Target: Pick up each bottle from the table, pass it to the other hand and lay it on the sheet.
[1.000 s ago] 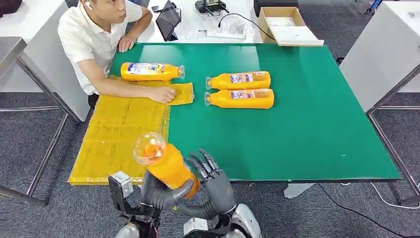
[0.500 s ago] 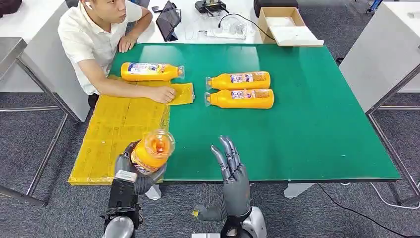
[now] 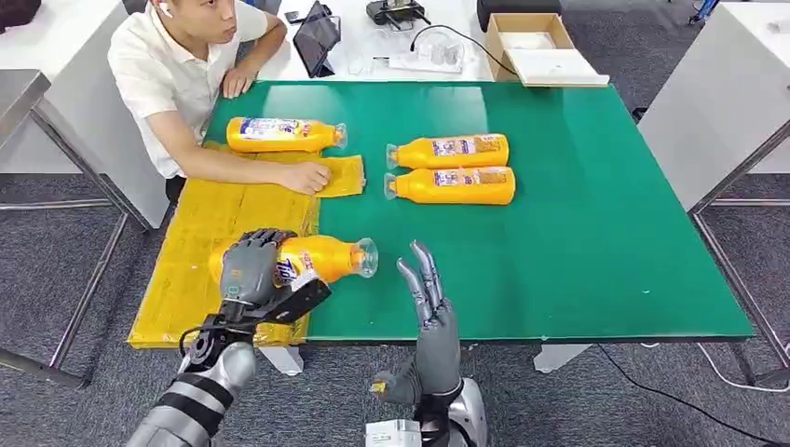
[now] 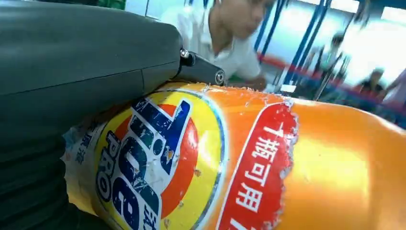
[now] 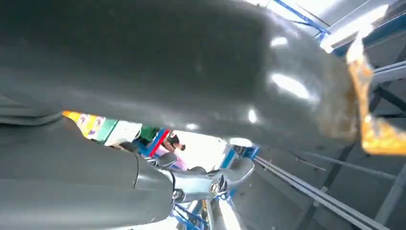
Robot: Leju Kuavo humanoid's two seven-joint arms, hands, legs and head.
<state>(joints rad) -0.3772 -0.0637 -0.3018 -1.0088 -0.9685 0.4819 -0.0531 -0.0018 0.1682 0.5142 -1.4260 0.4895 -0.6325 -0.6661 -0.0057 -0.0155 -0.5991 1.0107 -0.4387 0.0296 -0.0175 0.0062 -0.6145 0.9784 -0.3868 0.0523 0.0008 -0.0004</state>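
**Left hand holds 1 orange bottle on its side above the yellow sheet**

The green tabletop [image 3: 578, 214] carries everything here. Along its left edge lies the yellow sheet [image 3: 219, 242], running from the near left corner up toward the far left corner, where a small flap of it reaches out onto the green.

A person in a white shirt [image 3: 172, 70] sits at the far left corner, 1 hand [image 3: 306, 176] pressing flat on the sheet's far end.

4 orange bottles are in view. 1 bottle [image 3: 279, 134] lies on its side at the sheet's far end, near the far left corner, cap pointing right. 2 more lie on the bare green, side by side and touching, around the middle of the far half, caps pointing left: the farther bottle [image 3: 452, 150] and the nearer bottle [image 3: 456, 184].

The held bottle [image 3: 321, 258] is horizontal over the sheet's right border, close to the near edge, its clear cap out over the green. The left hand [image 3: 250, 267] wraps its fingers over the labelled end and grips it; the left wrist view shows the label [image 4: 158, 163] pressed against the palm.

The right hand [image 3: 430, 312] stands upright at the near edge, just right of the held bottle's cap, fingers straight and apart, holding nothing.
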